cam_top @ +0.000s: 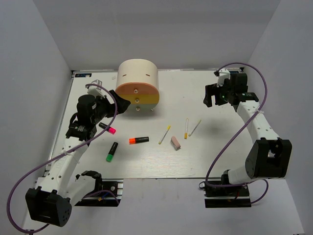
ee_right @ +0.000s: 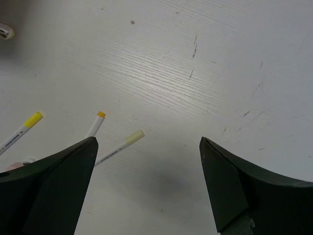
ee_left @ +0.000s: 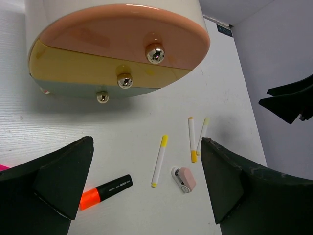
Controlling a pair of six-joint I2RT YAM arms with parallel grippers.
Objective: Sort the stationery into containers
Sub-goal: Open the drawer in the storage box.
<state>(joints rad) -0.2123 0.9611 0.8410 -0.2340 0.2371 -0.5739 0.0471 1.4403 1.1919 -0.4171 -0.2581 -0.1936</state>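
Stationery lies loose on the table (cam_top: pixel 220 147), none of it sorted yet. The pink highlighter (cam_top: pixel 108 129), orange-red highlighter (cam_top: pixel 139 140) and green highlighter (cam_top: pixel 112 152) sit left of centre. Three white sticks (cam_top: pixel 164 134) lie right of centre, with the pink stapler (cam_top: pixel 175 142) just beside them. All look light. The highlighters are stiff, smooth and likely to roll, so pinch across mid-barrel. The sticks are thin and lie flat, awkward to pinch; grip mid-length. The stapler probably grips well across its narrow sides. In the cabinet (cam_top: pixel 138 73) behind, the orange drawer (ee_left: pixel 98 34) and yellow drawer (ee_left: pixel 73 66) look shut; their small knobs are the only hold. Left hand (ee_left: pixel 146 142) is spread wide and empty, facing the drawers. Right hand (ee_right: pixel 146 141) is spread wide and empty, over the table right of the sticks.
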